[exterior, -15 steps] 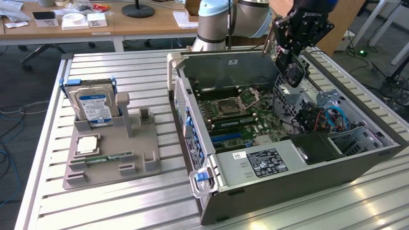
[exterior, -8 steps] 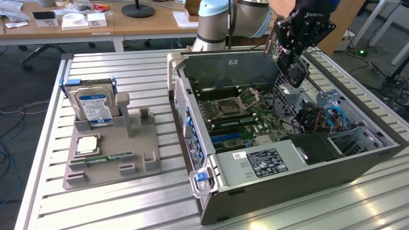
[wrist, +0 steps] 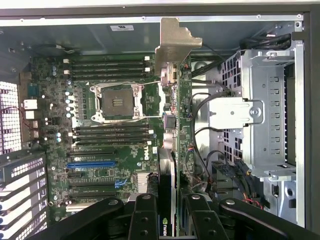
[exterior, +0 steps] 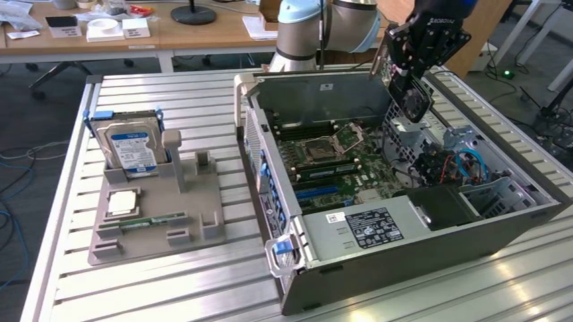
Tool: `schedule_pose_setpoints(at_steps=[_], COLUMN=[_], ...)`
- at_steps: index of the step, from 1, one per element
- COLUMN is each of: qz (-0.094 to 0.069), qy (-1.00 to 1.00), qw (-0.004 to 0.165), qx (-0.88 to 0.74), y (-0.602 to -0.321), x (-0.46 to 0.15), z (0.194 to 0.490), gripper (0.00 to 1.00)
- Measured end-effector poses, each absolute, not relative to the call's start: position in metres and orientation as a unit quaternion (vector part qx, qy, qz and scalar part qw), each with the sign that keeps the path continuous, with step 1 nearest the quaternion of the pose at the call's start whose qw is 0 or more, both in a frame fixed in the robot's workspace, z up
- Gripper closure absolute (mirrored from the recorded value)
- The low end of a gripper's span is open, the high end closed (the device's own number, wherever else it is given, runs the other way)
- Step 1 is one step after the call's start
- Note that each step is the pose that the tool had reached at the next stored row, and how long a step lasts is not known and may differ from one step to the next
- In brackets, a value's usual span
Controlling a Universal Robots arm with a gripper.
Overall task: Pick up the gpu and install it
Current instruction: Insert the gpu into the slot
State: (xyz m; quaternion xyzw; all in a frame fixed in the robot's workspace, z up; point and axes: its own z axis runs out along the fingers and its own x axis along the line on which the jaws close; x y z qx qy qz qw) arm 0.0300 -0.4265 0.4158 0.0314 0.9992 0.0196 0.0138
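Note:
My gripper [exterior: 410,70] hangs over the far right part of the open computer case [exterior: 296,100] and is shut on the gpu [exterior: 414,99]. The card hangs below the fingers with its round fan face showing. In the wrist view the gpu [wrist: 172,125] is seen edge-on, its green board running from the silver end bracket [wrist: 172,42] down to my gripper [wrist: 170,222], with a black finger [wrist: 144,217] on either side. Below it lies the motherboard [wrist: 115,105] with a blue slot [wrist: 92,163]. The card hangs above the board, apart from the slots.
A grey fixture [exterior: 201,201] on the slatted table at the exterior view's left holds a silver hard drive [exterior: 133,149], a processor [exterior: 123,201] and a green memory stick [exterior: 147,220]. A metal drive cage [wrist: 265,110] and loose cables [exterior: 465,164] stand beside the card inside the case.

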Motion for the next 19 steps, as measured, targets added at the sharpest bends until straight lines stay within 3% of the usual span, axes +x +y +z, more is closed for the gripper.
schedule_pose_setpoints(at_steps=[19], qz=[0.02], qy=[1.0], qw=[0.013], qx=[0.006], y=[-0.4265], x=[0.0299], z=[0.4158], gripper=[0.74])
